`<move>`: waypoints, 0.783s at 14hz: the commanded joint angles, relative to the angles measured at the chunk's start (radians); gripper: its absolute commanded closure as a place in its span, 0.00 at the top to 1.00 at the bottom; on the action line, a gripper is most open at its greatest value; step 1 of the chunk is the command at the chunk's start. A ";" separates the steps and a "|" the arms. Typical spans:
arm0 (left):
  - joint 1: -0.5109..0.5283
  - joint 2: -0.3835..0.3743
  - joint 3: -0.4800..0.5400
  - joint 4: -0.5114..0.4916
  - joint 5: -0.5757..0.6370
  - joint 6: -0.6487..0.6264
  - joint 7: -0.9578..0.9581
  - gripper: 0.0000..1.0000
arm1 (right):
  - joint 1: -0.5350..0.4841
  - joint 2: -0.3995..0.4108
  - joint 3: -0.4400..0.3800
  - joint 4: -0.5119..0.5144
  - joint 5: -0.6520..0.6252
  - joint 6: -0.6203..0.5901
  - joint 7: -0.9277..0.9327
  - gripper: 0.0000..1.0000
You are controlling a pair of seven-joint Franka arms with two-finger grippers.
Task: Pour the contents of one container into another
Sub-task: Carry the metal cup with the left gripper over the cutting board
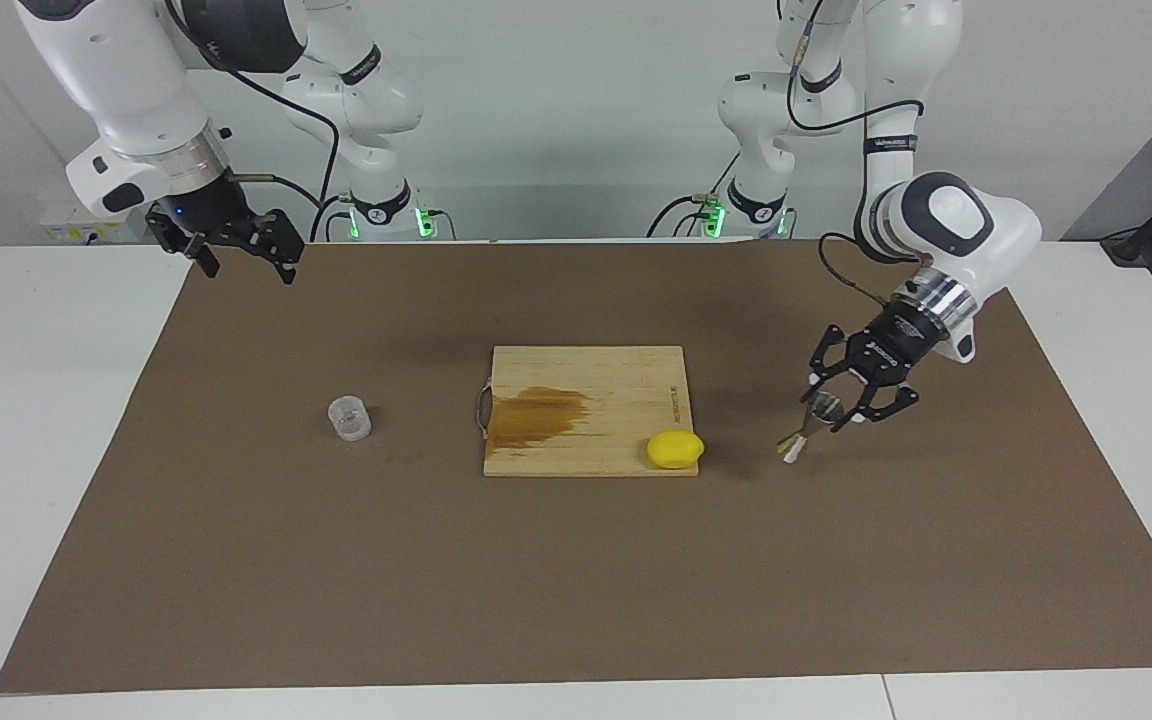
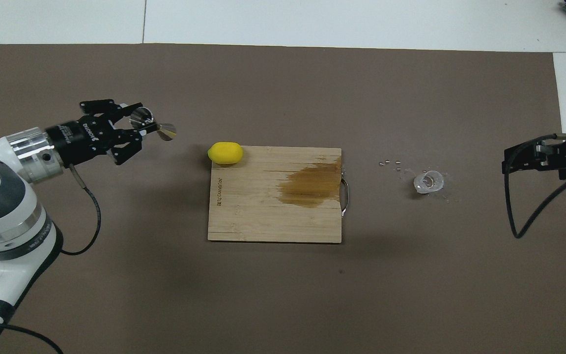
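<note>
The overhead view shows several small drops (image 2: 390, 162) on the brown mat (image 2: 283, 295) just beside the small clear glass cup (image 2: 429, 182); in the facing view these drops cannot be seen. The glass cup (image 1: 347, 418) stands upright on the mat toward the right arm's end of the desk, well apart from the wooden cutting board (image 1: 586, 410).

The small silvery steel jigger (image 2: 153, 125), with two cones and a narrow waist, is in the left gripper (image 2: 133, 132). The overhead view shows it lying nearly sideways, one cone between the fingers and the other cone pointing away from the gripper. In the facing view the jigger (image 1: 808, 425) is tilted, its low end well above the mat. The left gripper (image 1: 851, 400) is clamped on it, over the mat near the left arm's end of the desk. The left arm is bent down, its wrist slanted toward the mat.

The right gripper (image 1: 241, 250) hangs high over the middle of the mat's edge at the right arm's end, and this arm waits. Its fingers stand apart.

The board carries a dark wet stain (image 2: 312, 184). A yellow lemon (image 2: 225, 152) rests at the board's corner.
</note>
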 commanded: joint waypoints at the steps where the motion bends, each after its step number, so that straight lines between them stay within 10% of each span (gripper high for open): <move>1: -0.126 -0.003 -0.036 0.025 0.009 0.124 -0.136 0.00 | -0.012 -0.025 0.002 -0.030 0.021 -0.007 -0.016 1.00; 5: -0.394 0.052 -0.060 0.049 -0.160 0.474 -0.147 0.00 | -0.012 -0.027 0.002 -0.029 0.021 -0.022 -0.020 1.00; 11: -0.554 0.239 -0.056 0.223 -0.232 0.581 -0.149 0.00 | -0.013 -0.031 0.002 -0.027 0.021 -0.039 -0.020 1.00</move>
